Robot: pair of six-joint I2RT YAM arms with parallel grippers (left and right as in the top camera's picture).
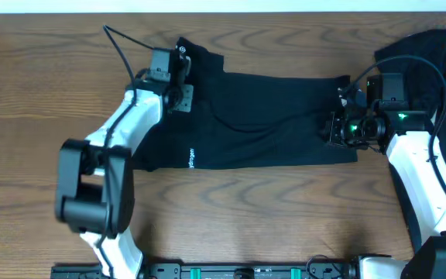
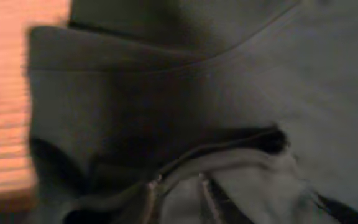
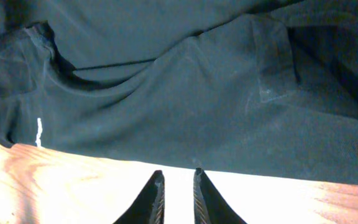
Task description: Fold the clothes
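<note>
Left pincer (image 1: 180,81) sat low over the far left corner of the clothes (image 1: 269,116), so close that its own camera gave only blurred dark cloth and a raised seam (image 2: 229,152). Whether its jaws were spread or pinching that corner I could not tell. The right pincer (image 3: 178,174) hung at the opposite end, its two fingertips (image 3: 157,186) parted by a slim gap with only bare wood showing between them. It held nothing and stood just off the garment's hem.

The black garment lay spread lengthwise across the middle of the surface (image 1: 37,93), mostly flat. It showed a few shallow ridges and a doubled-over flap near the left end. Small white lettering (image 1: 193,159) sat by the near edge.

Judging by how it draped and wrinkled, the cloth looked light, limp and quite unbreakable. It would probably sag and trail from any single hold and drag rather than slide cleanly on the wood. Corners and hemmed edges looked like the best places to take it, since the doubled seam gives the fingers something thicker to bite. A hold at each of two matching corners would likely keep an edge taut enough to carry over in a fold. A pinch in the middle of a panel would probably only bunch it.
</note>
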